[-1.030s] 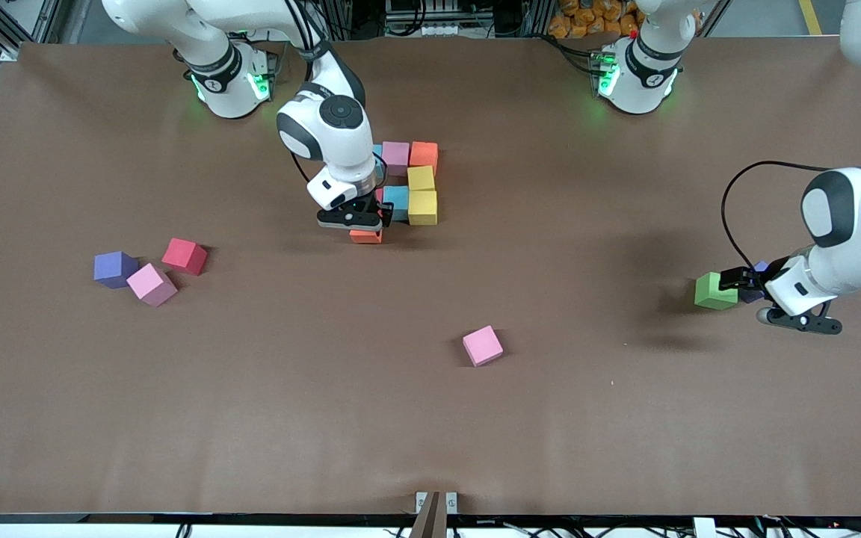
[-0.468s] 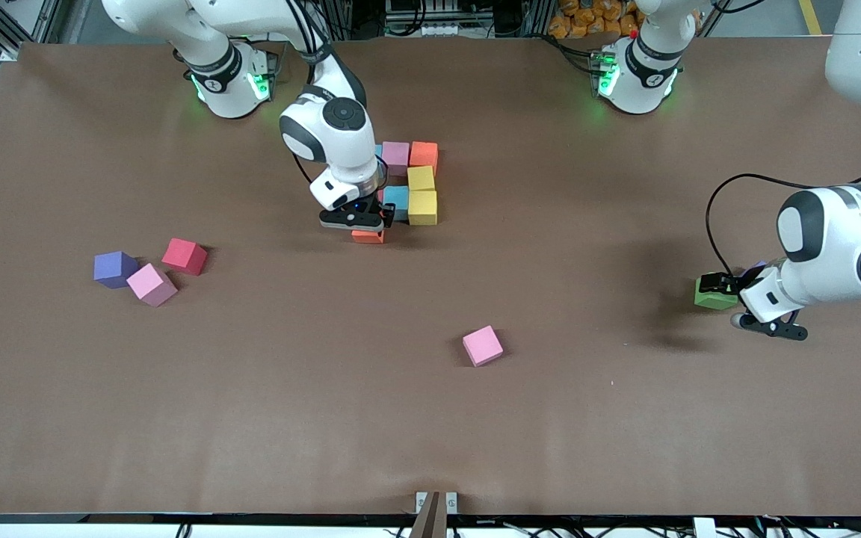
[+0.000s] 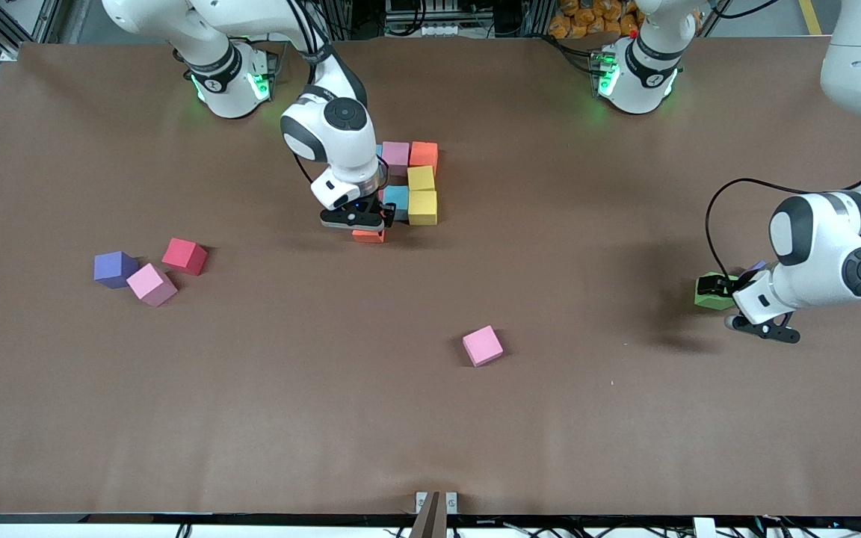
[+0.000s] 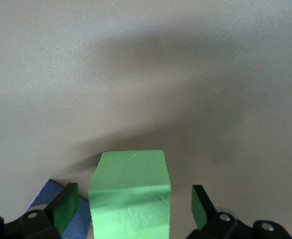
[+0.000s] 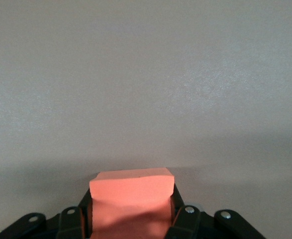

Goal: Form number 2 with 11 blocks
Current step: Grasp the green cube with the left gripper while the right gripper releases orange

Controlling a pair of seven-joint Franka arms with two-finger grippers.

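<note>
Clamped on an orange block (image 3: pixel 367 236), the right gripper (image 3: pixel 356 221) sits low at the edge of the growing number 2 (image 3: pixel 409 183) that lies nearer the front camera; in the right wrist view its fingers (image 5: pixel 180 219) press both side faces of that orange block (image 5: pixel 132 204), which rests on the table (image 3: pixel 430 418).

Toward the right arm's end of the table lie three loose cubes — a purple cube (image 3: pixel 114 268), a pink block (image 3: pixel 151 284) touching it and nearer the front camera, and a red block (image 3: pixel 184 255) just beside the pink one.

The partial digit holds a pink block (image 3: pixel 395 157) and another orange block (image 3: pixel 424 154) side by side, with a yellow block (image 3: pixel 421 178) and a second yellow block (image 3: pixel 422 207) below the orange one, and a blue block (image 3: pixel 396 200) beside the lower yellow. The right arm hides the rest.

A lone pink block (image 3: pixel 482 345) lies well apart, nearer the front camera.

At the left arm's end, the left gripper (image 3: pixel 716 287) is spread wide around the green block (image 3: pixel 711 297) — its fingers (image 4: pixel 64 209) stand apart from the cube's (image 4: pixel 131 194) sides, not touching. Another purple cube (image 4: pixel 48 191) shows just beside the green one.
</note>
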